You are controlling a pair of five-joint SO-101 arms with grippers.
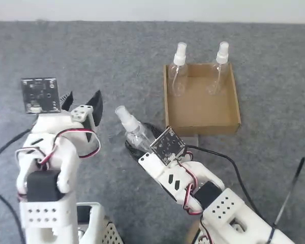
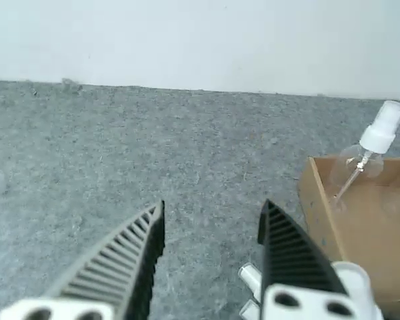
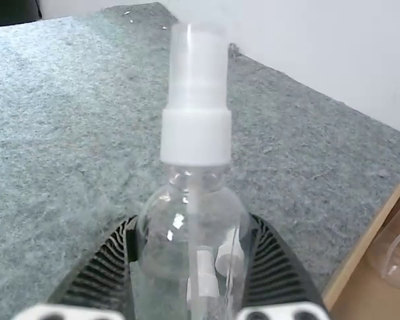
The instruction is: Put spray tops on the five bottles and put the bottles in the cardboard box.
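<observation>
Inside the cardboard box (image 1: 201, 114), the left bottle (image 1: 178, 76) and the right bottle (image 1: 217, 73) stand along the far wall, leaving the near floor bare and open from above. The grey mat (image 1: 117, 61) beyond the wide-spread left gripper (image 1: 82, 101) lies free; the tilted bottle (image 1: 134, 132), clamped in the right gripper (image 3: 190, 230), blocks the ground near the box's near corner

The bottle (image 3: 190, 233) is clear, top (image 3: 195, 120) white, box (image 1: 201, 109) brown.

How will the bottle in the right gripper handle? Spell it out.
The bottle looks clear and empty, so probably light. Its smooth round body may slip between the ribbed fingers. Tall under its spray top, it could tip when set down.
</observation>
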